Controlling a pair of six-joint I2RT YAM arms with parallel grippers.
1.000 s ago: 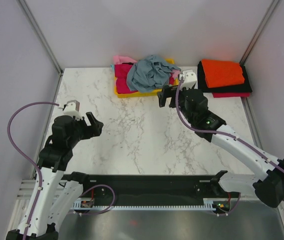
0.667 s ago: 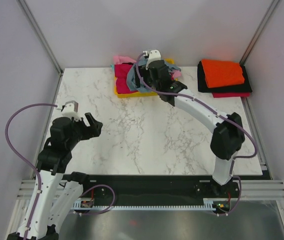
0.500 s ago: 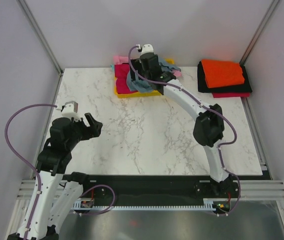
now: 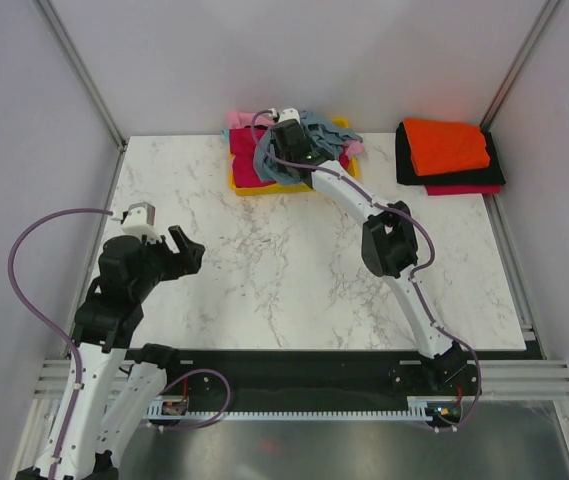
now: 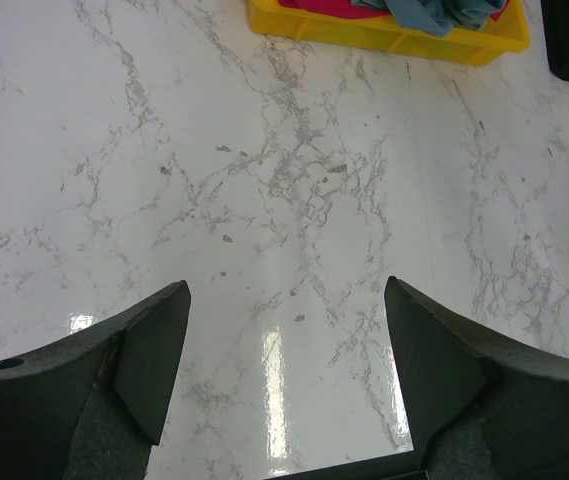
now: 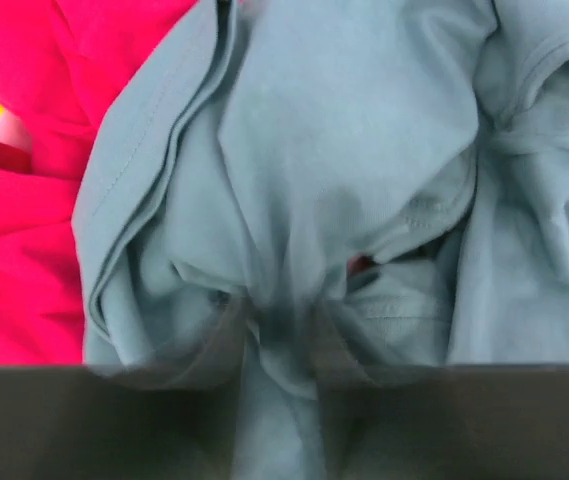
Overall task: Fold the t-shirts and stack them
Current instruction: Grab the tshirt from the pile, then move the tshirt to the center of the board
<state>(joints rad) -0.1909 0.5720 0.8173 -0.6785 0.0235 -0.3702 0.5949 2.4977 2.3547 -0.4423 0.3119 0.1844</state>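
While the left gripper (image 5: 286,292) hangs over the bare marble table (image 4: 264,260) on my left, its jaws stand spread wide with nothing between them, only veined stone and a glare of light below

Moving right along the far edge, I see the yellow tray (image 4: 264,187) with the unfolded shirts heaped in it. A pink t-shirt (image 4: 239,120) pokes out at the back left corner, a magenta t-shirt (image 4: 244,165) fills the left side, and the slate blue-grey t-shirt (image 6: 364,150) lies crumpled on top, spilling towards the tray's right end

The right arm stretches all the way across to that heap, and the right gripper (image 6: 279,335) is pressed down into the blue-grey cloth. From its wrist camera the fingers are blurred; they sit close on either side of a ridge of fabric gathered between them. Whether they have truly clamped it, I cannot tell

Furthest right, well apart from the tray, sits the folded stack: an orange t-shirt (image 4: 447,145) on top, a black t-shirt (image 4: 404,160) under it, and a red t-shirt (image 4: 462,189) showing at the near edge
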